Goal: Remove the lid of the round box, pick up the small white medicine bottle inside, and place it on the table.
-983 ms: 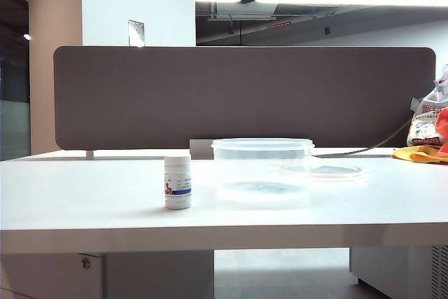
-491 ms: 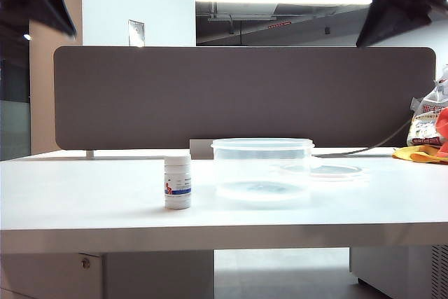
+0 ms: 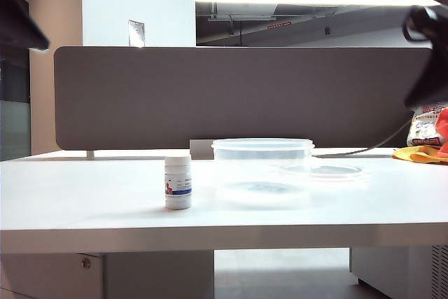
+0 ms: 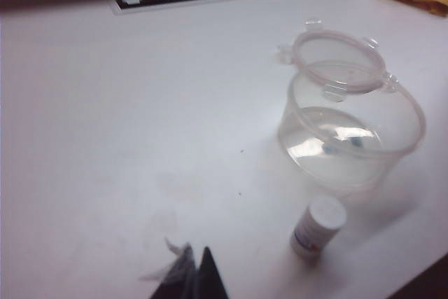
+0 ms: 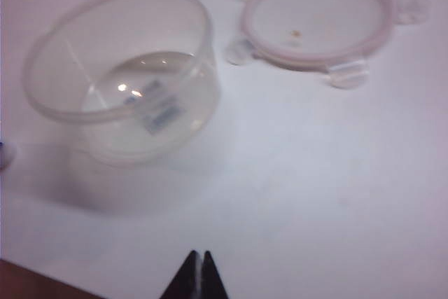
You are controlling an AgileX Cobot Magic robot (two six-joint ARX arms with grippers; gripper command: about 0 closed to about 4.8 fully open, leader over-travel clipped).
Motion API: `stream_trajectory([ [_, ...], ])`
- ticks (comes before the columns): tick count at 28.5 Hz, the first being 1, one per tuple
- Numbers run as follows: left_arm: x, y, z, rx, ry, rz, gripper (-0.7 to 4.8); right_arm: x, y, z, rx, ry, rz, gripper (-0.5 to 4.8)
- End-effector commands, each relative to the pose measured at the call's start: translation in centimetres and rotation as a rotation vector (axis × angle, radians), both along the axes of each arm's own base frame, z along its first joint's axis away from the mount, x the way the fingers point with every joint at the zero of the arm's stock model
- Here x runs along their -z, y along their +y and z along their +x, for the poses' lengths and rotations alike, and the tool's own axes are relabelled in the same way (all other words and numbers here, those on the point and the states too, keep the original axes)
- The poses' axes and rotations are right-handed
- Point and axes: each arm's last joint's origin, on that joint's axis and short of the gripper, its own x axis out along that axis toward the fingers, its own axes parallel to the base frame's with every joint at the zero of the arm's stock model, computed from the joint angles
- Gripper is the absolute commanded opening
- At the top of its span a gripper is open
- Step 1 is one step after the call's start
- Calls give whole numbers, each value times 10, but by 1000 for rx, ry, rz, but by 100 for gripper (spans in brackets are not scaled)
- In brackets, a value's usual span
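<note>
The task looks finished. The lid (image 5: 318, 22) lies flat on the white worktop (image 3: 84, 201), just beside the round box (image 3: 262, 166), which stands open and empty. The small white medicine bottle (image 3: 178, 182) stands upright on the worktop, near the box on its other side and clear of it. My left fingers (image 4: 190, 276) are clenched together, holding nothing, raised above the worktop. My right fingers (image 5: 197, 274) are likewise clenched and empty, low over the worktop, off to the side of the box and lid. Nothing seems left to do.
</note>
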Motion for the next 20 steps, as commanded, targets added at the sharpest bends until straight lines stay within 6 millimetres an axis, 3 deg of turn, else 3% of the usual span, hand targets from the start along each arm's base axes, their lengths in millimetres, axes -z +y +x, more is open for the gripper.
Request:
stream_trajectory([
  [1,21,5,-24,-79,-31,-27,14,16,-3,-14,12,-50,7,-1],
  [9,83,12,-63,-214,0,-118,14,49,-9,-45,62,-98,21,-1],
  [15,101,13,-74,-215,52,-102,18,83,-13,-65,69,-35,33,-1],
  [20,101,12,-74,-187,59,-115,21,84,-13,-66,59,-44,40,0],
])
